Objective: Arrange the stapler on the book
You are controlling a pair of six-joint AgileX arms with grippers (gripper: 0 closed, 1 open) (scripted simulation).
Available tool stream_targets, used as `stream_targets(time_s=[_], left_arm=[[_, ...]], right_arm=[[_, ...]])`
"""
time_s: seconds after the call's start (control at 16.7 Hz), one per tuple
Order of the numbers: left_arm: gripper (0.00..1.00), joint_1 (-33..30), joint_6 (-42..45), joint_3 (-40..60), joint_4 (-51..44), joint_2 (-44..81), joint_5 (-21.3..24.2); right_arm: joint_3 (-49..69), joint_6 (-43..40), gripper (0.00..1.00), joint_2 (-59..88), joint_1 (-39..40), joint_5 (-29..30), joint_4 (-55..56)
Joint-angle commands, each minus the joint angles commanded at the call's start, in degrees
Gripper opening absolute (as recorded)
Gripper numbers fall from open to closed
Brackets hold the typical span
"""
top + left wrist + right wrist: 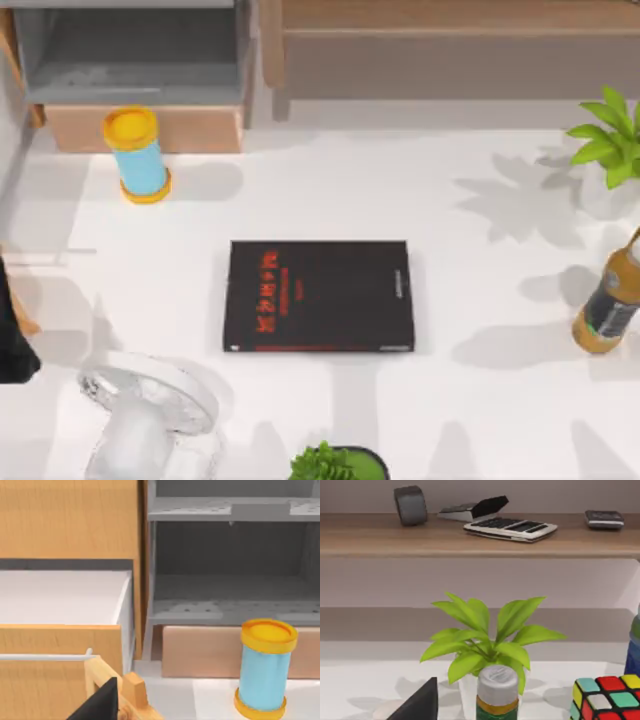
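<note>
**Book waiting, stapler yet to be found**

The flat rectangular black book with red lettering (318, 297) lies square on the white worktop (470, 400), in the middle of the top view. Its cover is bare and nothing is close to its edges. I cannot place the stapler from where I stand.

By my guess a small stapler is rigid, light enough for one arm, and smooth-shelled, so it may slip. The safest hold looks to be across its narrow sides near the middle of its length. The book looks stiff and level, so it should make a steady landing spot.

A dark wedge of the left gripper (100, 705) sits at the lower left of the left wrist view, facing a blue cylinder with yellow caps (265, 667). The right gripper (415, 705) shows likewise, facing a leafy green potted plant (487, 640). I cannot tell whether either gripper is spread or pressed together.
</note>
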State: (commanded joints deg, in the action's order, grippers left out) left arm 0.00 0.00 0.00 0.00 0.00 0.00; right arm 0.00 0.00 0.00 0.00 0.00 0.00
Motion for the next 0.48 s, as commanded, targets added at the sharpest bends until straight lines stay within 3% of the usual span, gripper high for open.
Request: stream_targets(time_s=[0.24,0.48], left_arm=[[1.00,0.4,0.1,1.6,-1.0,1.6,0.1],[1.00,2.7,1.1,11.6,-7.0,11.5,0.7]], right_arm=[[0.0,0.0,1.00,0.0,0.0,0.0,0.0],[0.0,0.0,1.00,0.0,0.0,0.0,0.0]])
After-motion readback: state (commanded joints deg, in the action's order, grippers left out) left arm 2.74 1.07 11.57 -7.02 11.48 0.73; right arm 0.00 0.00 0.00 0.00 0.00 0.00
